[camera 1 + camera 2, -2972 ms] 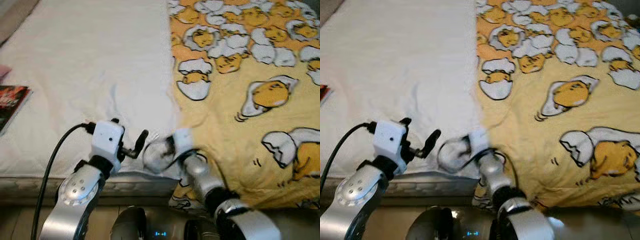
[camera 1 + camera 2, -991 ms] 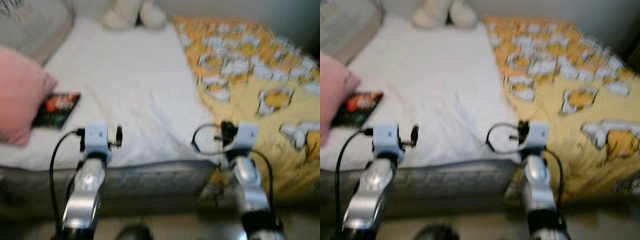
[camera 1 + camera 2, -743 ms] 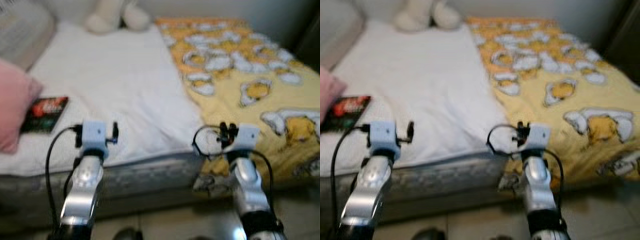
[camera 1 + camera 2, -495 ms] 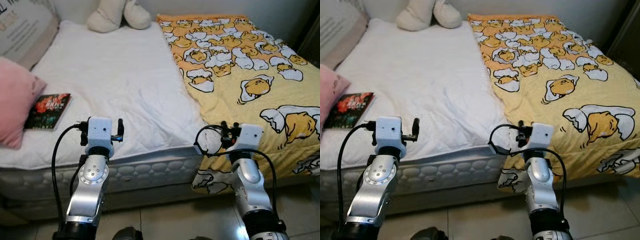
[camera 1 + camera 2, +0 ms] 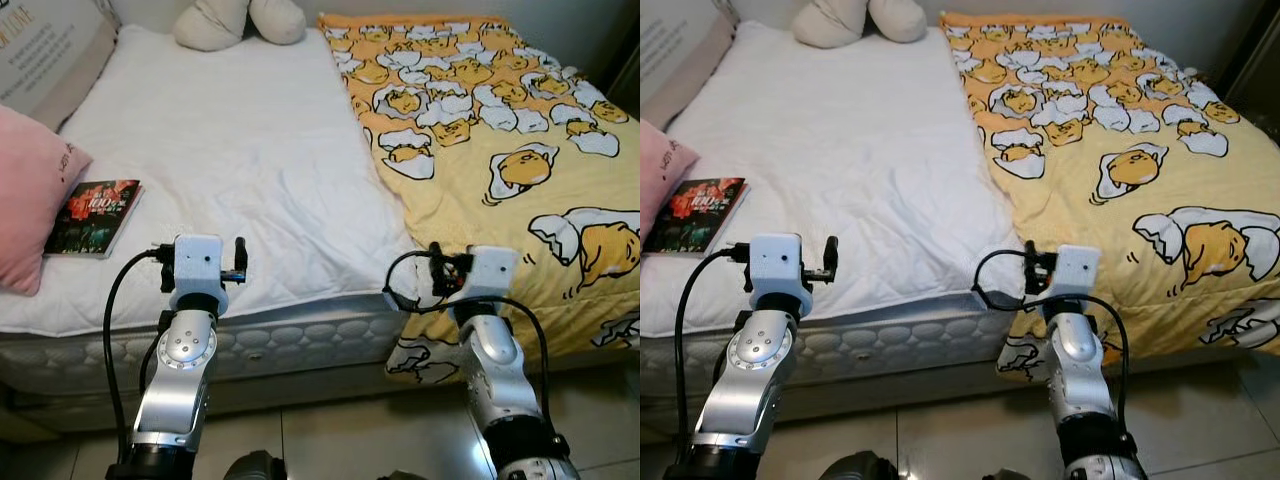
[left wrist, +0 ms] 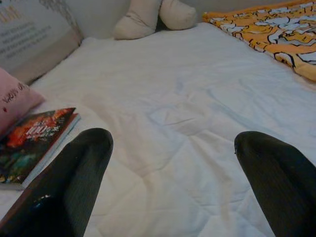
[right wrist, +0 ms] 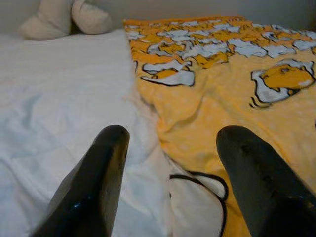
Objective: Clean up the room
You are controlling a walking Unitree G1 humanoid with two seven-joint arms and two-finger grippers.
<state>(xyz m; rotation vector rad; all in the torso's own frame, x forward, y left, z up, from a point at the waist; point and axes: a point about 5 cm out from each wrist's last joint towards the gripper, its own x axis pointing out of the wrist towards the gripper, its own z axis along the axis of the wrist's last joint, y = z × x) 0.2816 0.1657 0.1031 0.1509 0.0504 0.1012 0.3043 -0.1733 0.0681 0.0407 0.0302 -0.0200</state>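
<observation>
So the robot's standing at the side of a bed (image 5: 250,340), both arms raised in the lower part of the frame. The left end effector (image 6: 173,168) sits lower left, over the edge of the white sheet (image 5: 240,150). From its wrist cam the two black fingers (image 6: 74,173) are spread wide apart, nothing between them, just bare sheet. The right end effector (image 7: 173,168) is lower right of centre, right about where the sheet meets the yellow blanket (image 5: 500,150). Its fingers (image 7: 98,173) are also wide open and empty, pointed along the blanket's edge.

The blanket has a cartoon egg print and covers the right half of the bed, with its near corner hanging down over the mattress side toward the tile floor (image 5: 340,440). The sheet has some wrinkles around the middle.

Stuff lying around: a book (image 5: 92,217) with a dark red cover, middle left of the frame, flat on the sheet just beside a pink pillow (image 5: 30,190) at the left edge. A beige pillow with lettering (image 5: 45,45) is in the upper left corner. A cream plush toy (image 5: 240,20) is at the top centre, at the head of the bed.
</observation>
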